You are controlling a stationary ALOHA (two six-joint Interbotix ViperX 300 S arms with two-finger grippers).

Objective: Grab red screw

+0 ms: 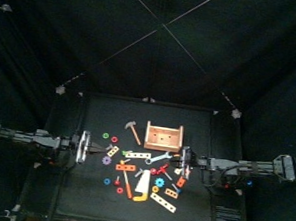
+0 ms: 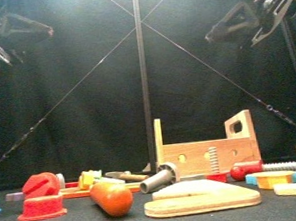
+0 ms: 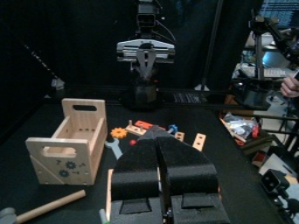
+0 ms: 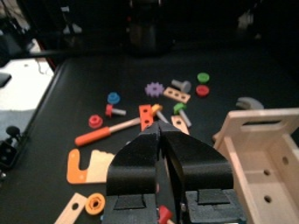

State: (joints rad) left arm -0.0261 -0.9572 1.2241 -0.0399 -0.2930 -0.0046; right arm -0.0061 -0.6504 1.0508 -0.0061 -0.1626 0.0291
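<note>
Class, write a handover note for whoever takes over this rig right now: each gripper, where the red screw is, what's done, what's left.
Left gripper: shut, empty, raised at the table's left side.
Right gripper: shut, empty, raised at the right side.
Red screw: probably the red piece at front left, among loose toy parts in front of the wooden box; untouched.
Done: nothing.
Left: approach, open, grasp, lift.

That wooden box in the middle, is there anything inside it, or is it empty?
Empty, as far as shown. The top view looks straight into the wooden box and shows only bare wood; the toy parts lie scattered on the table around it.
</note>
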